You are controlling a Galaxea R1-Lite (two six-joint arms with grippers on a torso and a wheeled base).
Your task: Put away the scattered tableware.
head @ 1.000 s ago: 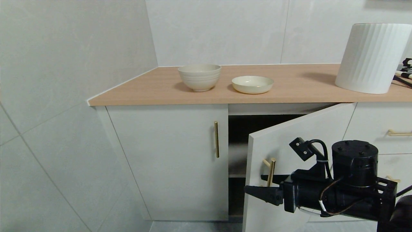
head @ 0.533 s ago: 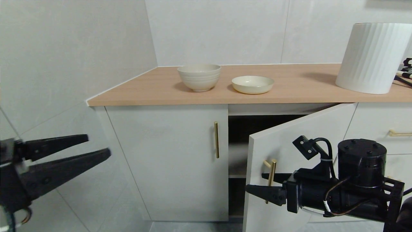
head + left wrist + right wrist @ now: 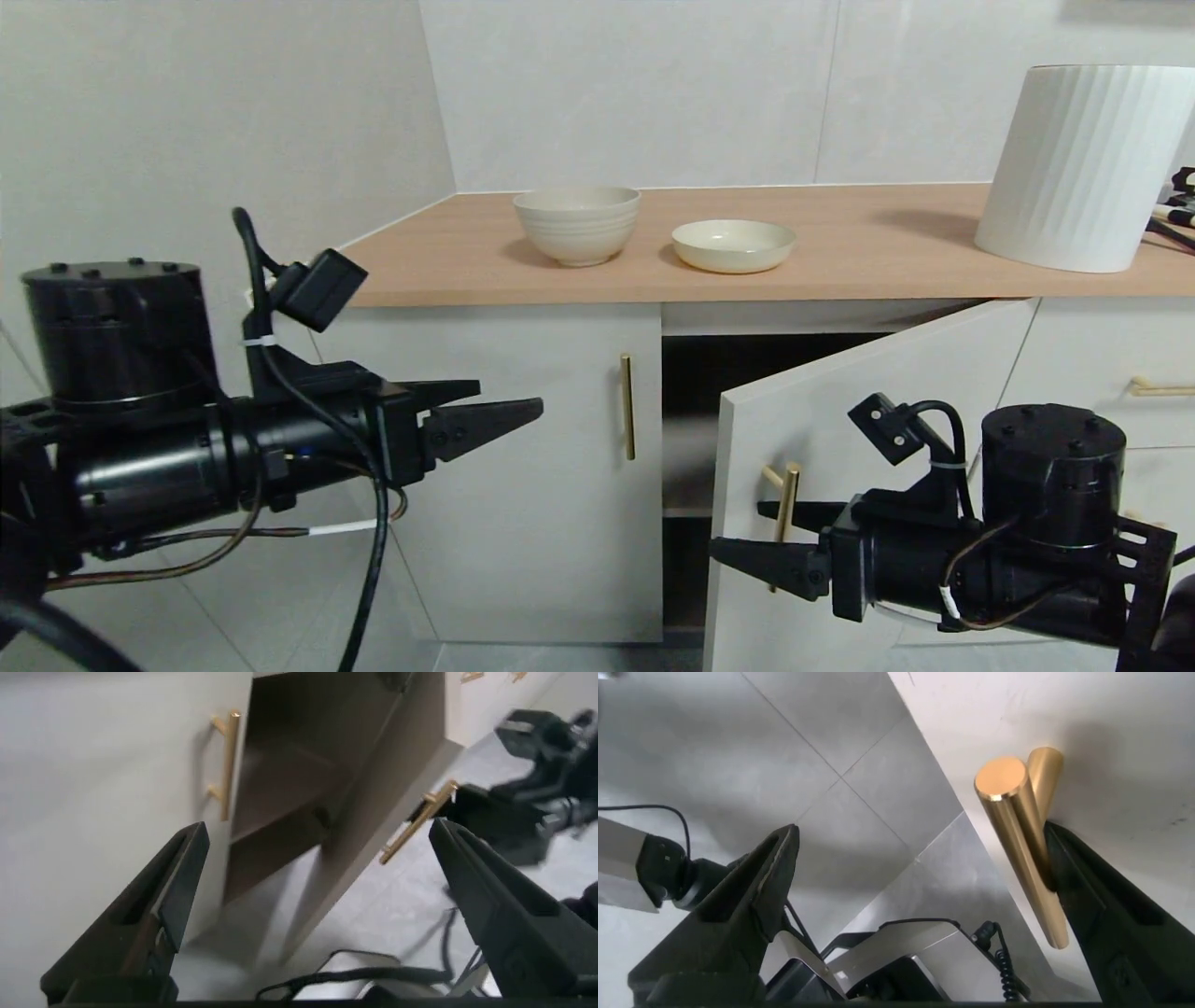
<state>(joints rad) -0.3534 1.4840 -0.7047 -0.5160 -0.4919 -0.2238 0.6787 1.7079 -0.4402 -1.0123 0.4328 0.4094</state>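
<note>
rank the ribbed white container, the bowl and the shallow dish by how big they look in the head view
1. ribbed white container, by far the largest
2. bowl, about as wide as the dish but taller
3. shallow dish, the lowest

All sit at similar depth on the counter.

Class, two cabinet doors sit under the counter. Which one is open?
The right-hand door: it is swung outward, with the right claw open around its gold handle. The left-hand door sits flush and shut.
</note>
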